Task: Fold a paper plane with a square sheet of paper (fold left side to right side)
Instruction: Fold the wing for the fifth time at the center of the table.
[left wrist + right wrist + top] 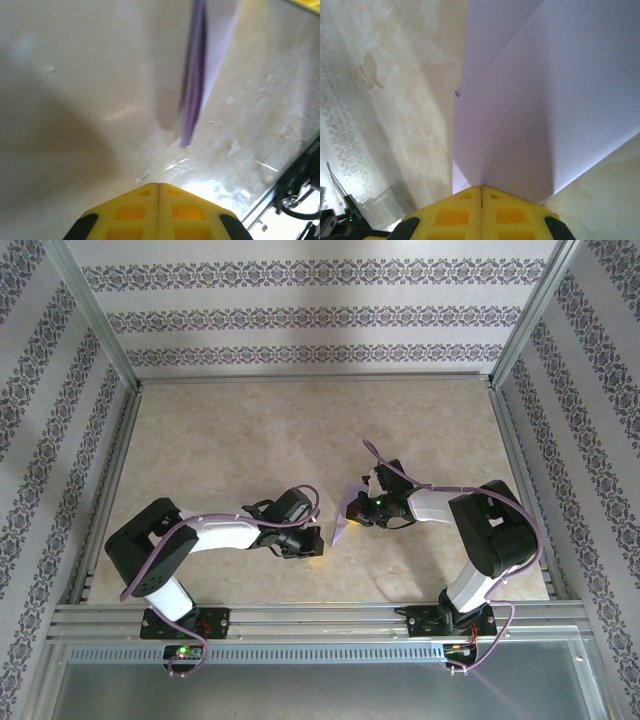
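Note:
The lavender paper plane (pixel 345 520) is a folded, pointed shape held up off the table near the middle. In the right wrist view its layered wings (pixel 535 100) fan out from my right gripper (pixel 481 187), whose yellow fingers are shut on its lower fold. My left gripper (pixel 158 185) is shut with nothing between its fingers; it hovers over the bare table just short of the plane's narrow tip (pixel 192 100), which hangs edge-on and blurred ahead of it. From above, the left gripper (pixel 308 540) sits just left of the plane and the right gripper (pixel 362 508) just right of it.
The beige marbled tabletop (pixel 250 440) spreads around both arms. A metal rail (pixel 320 618) runs along the near edge, with frame posts at the sides. Patterned walls enclose the back and both sides.

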